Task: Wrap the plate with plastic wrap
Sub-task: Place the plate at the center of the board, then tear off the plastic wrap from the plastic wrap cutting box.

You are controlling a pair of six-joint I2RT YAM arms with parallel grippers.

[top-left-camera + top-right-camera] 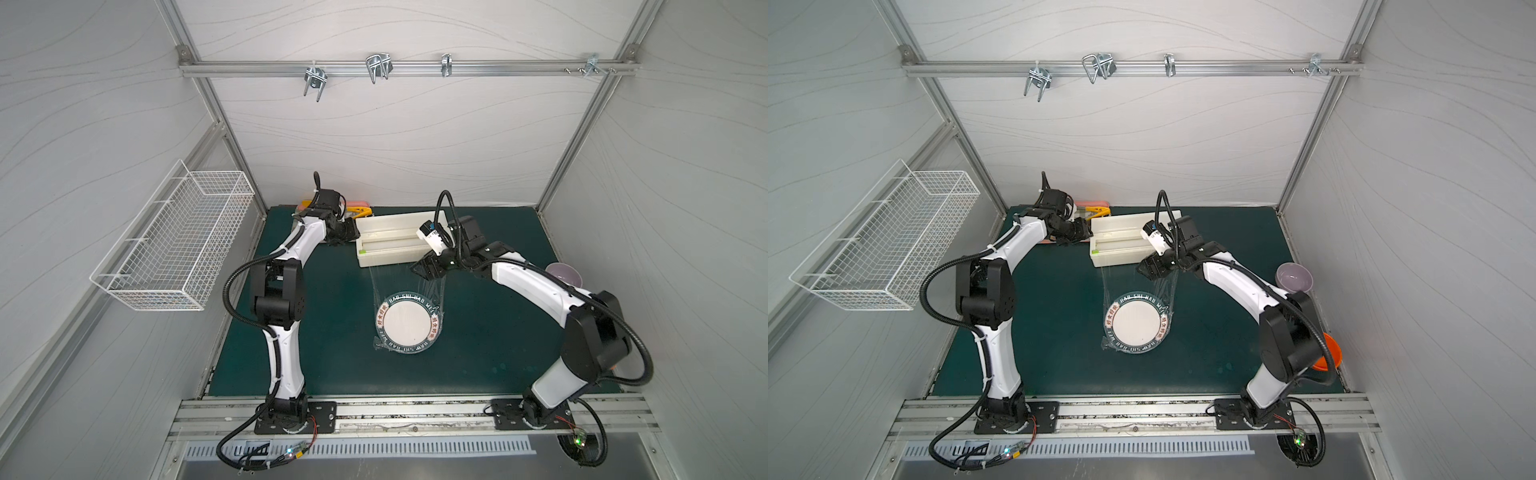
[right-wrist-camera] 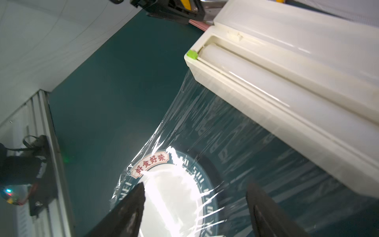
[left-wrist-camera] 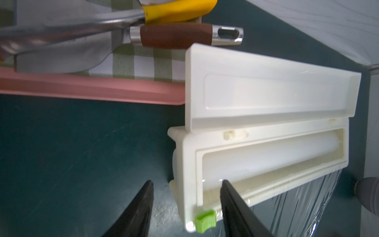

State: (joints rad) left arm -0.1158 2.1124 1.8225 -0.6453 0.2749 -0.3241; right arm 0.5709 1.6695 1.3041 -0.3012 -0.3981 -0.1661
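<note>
Plate (image 1: 409, 322): lies flat on the green mat (image 1: 332, 340), mid-table, between the two arms and nearer to me than the box (image 1: 392, 245). Wrap (image 1: 401, 279): one clear sheet, joined to the box's front edge, running down across the mat and over the whole plate, bunched and glossy at the plate's near rim. Box: white, long, lid tipped open toward the back wall, roll showing inside, green slider (image 3: 205, 222) at its left end. Left gripper (image 3: 187, 182): at that left end, jaws parted, one finger above the box's front edge beside the slider, the other over bare mat, gripping nothing. Right gripper (image 2: 196, 186): above the wrap's right side, between box and plate, jaws spread wide, nothing clamped between them; whether a finger touches the film I cannot tell. Pink tray (image 3: 92, 88): behind the left gripper, lined with checked cloth (image 3: 143, 65), holding metal utensils. Purple bowl (image 1: 1293, 277) and orange bowl (image 1: 1334, 353): at the mat's right edge. Wire basket (image 1: 174, 245): on the left wall.
</note>
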